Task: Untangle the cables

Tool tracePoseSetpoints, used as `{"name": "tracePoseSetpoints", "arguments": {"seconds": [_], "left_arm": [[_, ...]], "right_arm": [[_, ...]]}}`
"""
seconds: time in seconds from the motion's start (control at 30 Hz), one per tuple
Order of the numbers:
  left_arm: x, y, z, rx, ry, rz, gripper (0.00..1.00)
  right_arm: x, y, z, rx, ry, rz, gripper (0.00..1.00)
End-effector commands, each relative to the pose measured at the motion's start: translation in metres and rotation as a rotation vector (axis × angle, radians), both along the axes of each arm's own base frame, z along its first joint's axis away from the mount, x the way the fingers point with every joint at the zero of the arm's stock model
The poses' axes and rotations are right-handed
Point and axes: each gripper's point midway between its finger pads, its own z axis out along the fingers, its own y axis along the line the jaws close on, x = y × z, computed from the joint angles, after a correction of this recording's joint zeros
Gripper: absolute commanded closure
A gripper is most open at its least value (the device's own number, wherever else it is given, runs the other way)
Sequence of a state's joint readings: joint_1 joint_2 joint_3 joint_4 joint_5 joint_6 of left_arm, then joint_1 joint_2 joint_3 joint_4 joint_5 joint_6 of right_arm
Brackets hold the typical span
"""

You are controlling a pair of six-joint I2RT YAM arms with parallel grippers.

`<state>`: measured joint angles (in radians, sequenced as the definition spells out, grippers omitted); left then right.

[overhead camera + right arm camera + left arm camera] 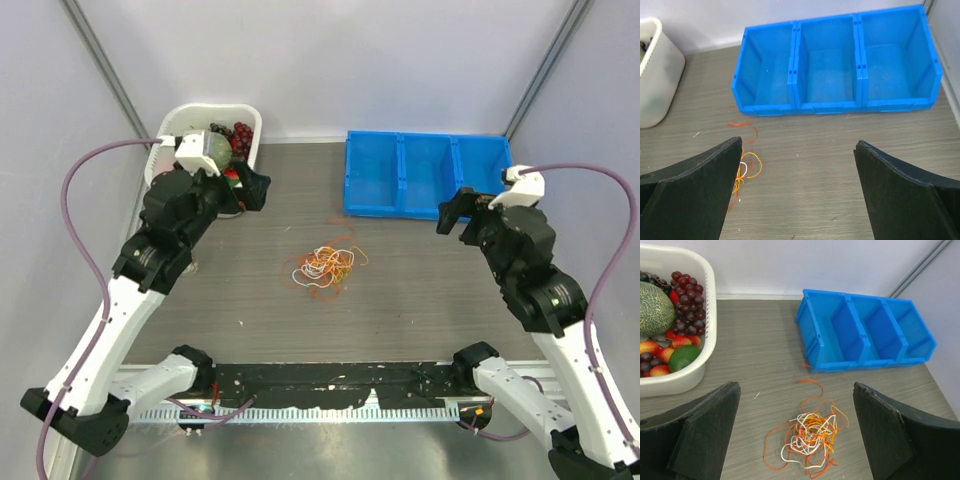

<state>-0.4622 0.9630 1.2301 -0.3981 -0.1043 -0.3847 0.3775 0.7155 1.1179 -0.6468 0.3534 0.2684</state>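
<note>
The cables point(325, 266) lie as one loopy tangle of orange, white and yellow strands in the middle of the table. The left wrist view shows the tangle point(810, 439) between and beyond the open fingers, with one orange strand trailing toward the blue bin. In the right wrist view only the tangle's edge point(746, 167) shows beside the left finger. My left gripper point(252, 187) is open and empty, raised at the far left next to the basket. My right gripper point(455, 213) is open and empty, raised at the right in front of the bin.
A white basket point(181, 122) of toy fruit stands at the back left. A blue three-compartment bin point(425, 175) stands at the back right; it also shows in the left wrist view point(865, 330) and the right wrist view point(837, 62). Grey walls enclose the table.
</note>
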Motion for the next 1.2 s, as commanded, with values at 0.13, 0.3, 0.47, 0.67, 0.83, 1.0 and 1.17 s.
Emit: {"name": "tracePoseSetpoints", "arguments": {"seconds": [0.13, 0.3, 0.47, 0.67, 0.83, 1.0, 1.17], "left_arm": [[0.03, -0.022, -0.017, 0.055, 0.06, -0.053, 0.0], [0.031, -0.06, -0.057, -0.004, 0.1, -0.228, 0.0], [0.027, -0.088, -0.095, -0.059, 0.242, -0.357, 0.0], [0.024, -0.09, -0.135, -0.093, 0.354, -0.339, 0.0], [0.025, -0.099, -0.158, -0.083, 0.479, -0.363, 0.04], [0.024, -0.107, -0.179, -0.138, 0.549, -0.364, 0.07], [0.02, -0.125, -0.202, -0.202, 0.67, -0.427, 0.14]], "right_arm": [[0.03, 0.055, -0.011, 0.129, 0.042, 0.186, 0.01], [0.036, 0.102, -0.072, 0.191, 0.256, 0.37, 0.01], [0.036, 0.151, -0.112, 0.358, 0.347, 0.562, 0.01], [0.044, 0.199, -0.174, 0.355, 0.451, 0.633, 0.04], [0.057, 0.213, -0.205, 0.313, 0.485, 0.582, 0.09], [0.065, 0.225, -0.228, 0.335, 0.504, 0.588, 0.22], [0.058, 0.249, -0.246, 0.341, 0.529, 0.637, 0.43]]}}
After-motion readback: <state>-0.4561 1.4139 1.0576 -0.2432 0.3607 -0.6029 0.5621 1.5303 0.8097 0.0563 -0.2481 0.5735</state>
